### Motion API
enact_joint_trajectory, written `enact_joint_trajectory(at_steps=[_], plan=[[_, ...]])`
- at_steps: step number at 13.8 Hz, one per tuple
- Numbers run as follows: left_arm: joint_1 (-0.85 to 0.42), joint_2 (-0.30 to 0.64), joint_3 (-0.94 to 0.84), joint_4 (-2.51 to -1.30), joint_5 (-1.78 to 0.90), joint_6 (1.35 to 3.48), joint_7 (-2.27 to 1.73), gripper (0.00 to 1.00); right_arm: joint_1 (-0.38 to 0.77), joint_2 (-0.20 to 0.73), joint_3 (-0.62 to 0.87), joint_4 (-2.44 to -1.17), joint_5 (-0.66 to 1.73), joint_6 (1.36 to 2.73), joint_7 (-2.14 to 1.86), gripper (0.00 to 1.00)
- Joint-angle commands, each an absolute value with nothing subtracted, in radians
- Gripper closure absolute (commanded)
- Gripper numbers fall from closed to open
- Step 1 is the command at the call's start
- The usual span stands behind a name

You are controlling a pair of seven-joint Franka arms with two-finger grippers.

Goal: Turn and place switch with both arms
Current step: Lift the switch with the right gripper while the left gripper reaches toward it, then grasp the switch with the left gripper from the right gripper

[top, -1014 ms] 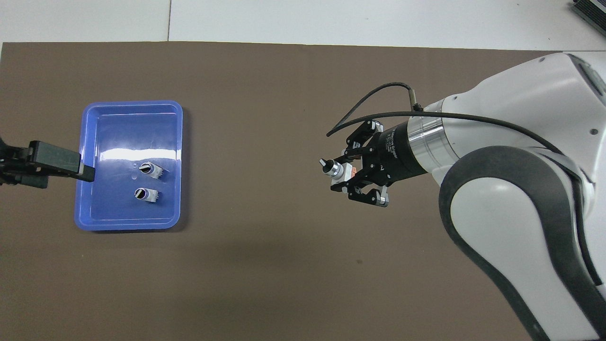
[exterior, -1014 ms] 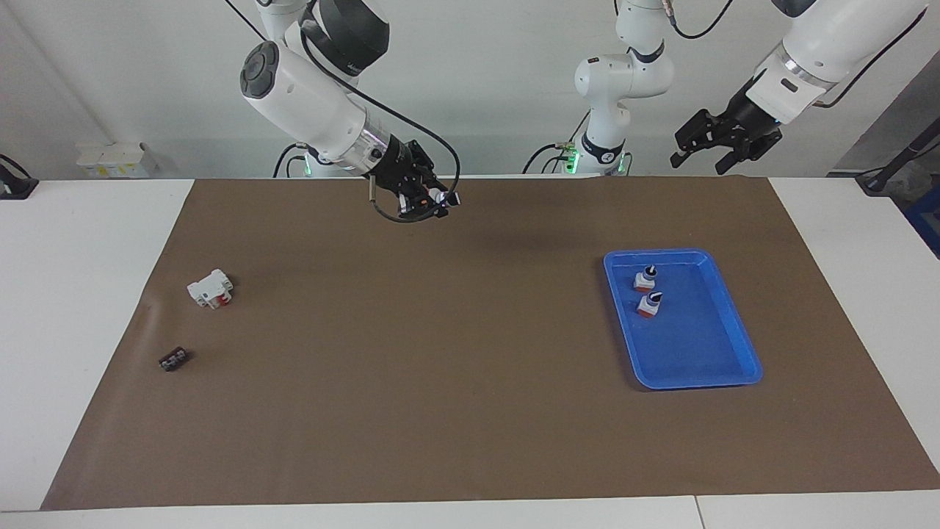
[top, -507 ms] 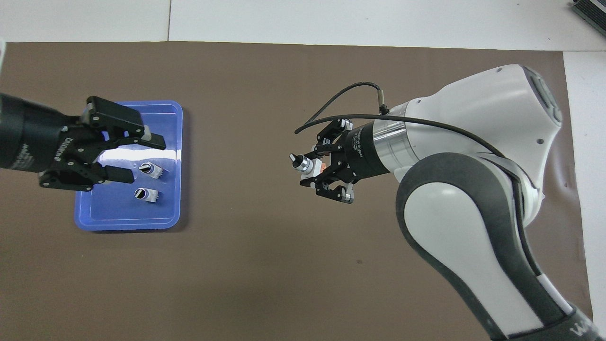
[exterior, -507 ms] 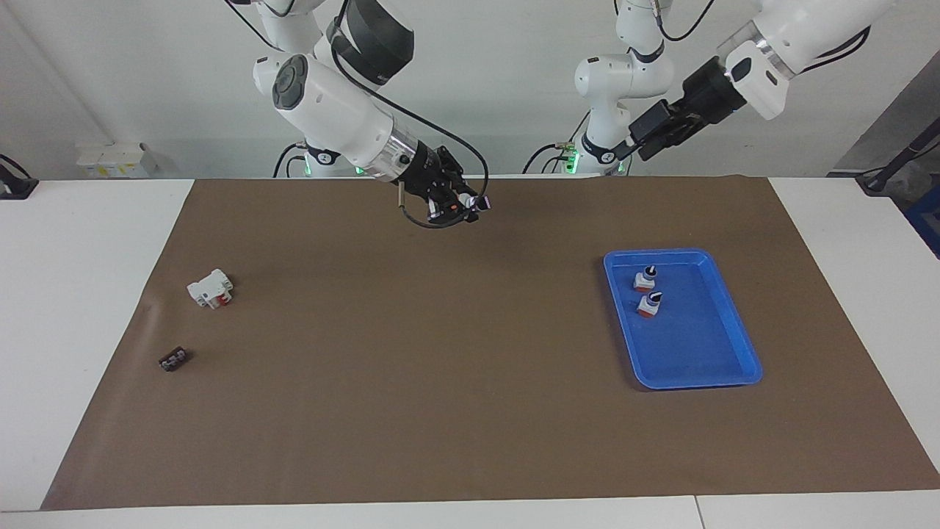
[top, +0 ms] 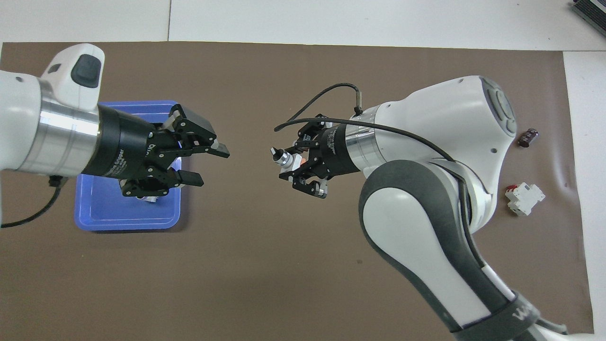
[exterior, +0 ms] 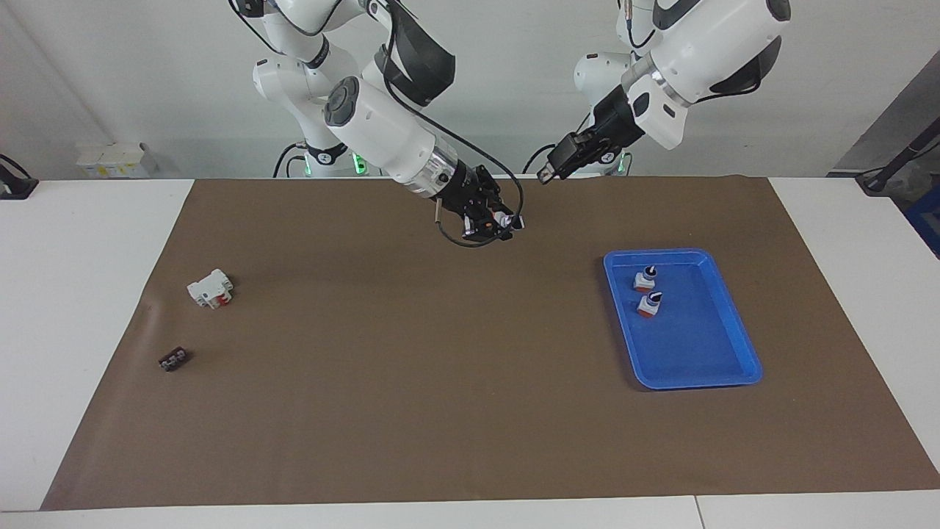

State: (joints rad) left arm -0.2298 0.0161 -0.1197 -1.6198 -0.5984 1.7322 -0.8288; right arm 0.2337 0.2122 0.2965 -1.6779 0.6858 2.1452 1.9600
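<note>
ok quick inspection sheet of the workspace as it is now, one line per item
surface: brown mat over a white table.
job's things: one switch held in the right gripper, knob pointing at the left gripper; two more switches in the blue tray.
clutter: white block with red parts and small black piece near the mat's right edge.
grippers: right shut on the switch, up over mid-mat; left open, in the air, facing it with a gap between.
cables: black cable loops off the right wrist.
surroundings: plain white wall.
</note>
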Motion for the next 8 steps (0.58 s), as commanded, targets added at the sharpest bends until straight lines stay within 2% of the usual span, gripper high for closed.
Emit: enact_joint_trajectory(at_steps=[1, 4, 8], plan=[[-0.268, 0.078, -0.104, -1.621, -0.614, 1.784, -0.835, 0.62, 0.222, 0.215, 0.305, -1.671, 0.704, 2.141, 1.968, 1.00], [-0.259, 0.115, -0.104, -1.612, -0.601, 1.796, -0.816, 0.75, 0.221, 0.215, 0.305, -1.667, 0.704, 2.140, 1.968, 1.00], [-0.256, 0.130, -0.104, -1.595, -0.614, 1.845, -0.815, 0.75, 0.224, 0.215, 0.304, -1.669, 0.704, 2.141, 1.968, 1.00]])
